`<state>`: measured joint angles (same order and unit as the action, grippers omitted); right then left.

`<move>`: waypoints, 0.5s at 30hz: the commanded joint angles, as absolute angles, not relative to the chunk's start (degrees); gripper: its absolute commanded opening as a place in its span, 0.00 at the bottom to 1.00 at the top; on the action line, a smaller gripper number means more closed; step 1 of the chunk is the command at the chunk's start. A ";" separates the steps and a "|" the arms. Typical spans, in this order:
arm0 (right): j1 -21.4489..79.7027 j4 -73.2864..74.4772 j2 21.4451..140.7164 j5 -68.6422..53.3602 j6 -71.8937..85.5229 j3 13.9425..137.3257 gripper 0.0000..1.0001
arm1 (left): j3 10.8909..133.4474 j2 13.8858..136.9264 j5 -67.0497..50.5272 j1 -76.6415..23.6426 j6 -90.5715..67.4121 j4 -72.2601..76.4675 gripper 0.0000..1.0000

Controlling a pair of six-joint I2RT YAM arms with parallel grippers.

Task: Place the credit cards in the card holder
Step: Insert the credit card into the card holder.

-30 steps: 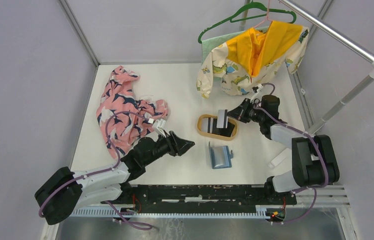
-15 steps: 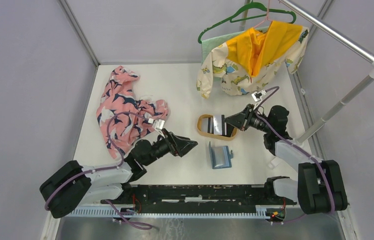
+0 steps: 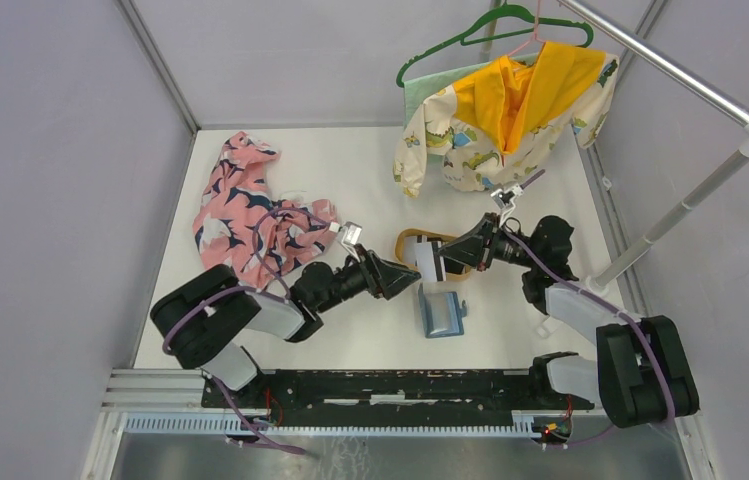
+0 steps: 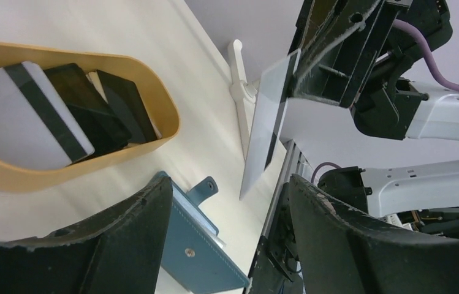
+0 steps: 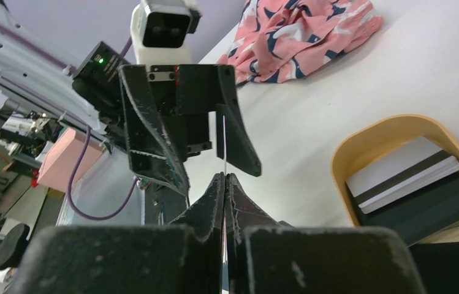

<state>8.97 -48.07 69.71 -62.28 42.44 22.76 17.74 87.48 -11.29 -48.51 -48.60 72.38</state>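
The right gripper [image 3: 450,256] pinches a thin, flat, pale card [image 4: 268,122] roughly level, just in front of the left gripper [image 3: 400,277], whose jaws are spread. Below both lies the stitched teal wallet [image 3: 440,312]. Beyond them, an oval wooden tray [image 4: 166,119] holds more cards [image 4: 86,110].

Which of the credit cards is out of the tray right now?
The pale card pinched roughly level in the right end effector; the other cards lie in the wooden tray.
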 commanded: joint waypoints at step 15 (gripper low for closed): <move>13.31 -45.50 70.65 -67.66 31.90 24.88 0.06 | 24.41 95.60 -25.98 -47.73 -49.48 86.12 0.02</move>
<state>12.67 -47.62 71.40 -65.23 39.24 22.81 24.34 95.92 -23.75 -47.88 -48.99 79.96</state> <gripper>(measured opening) 0.006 0.047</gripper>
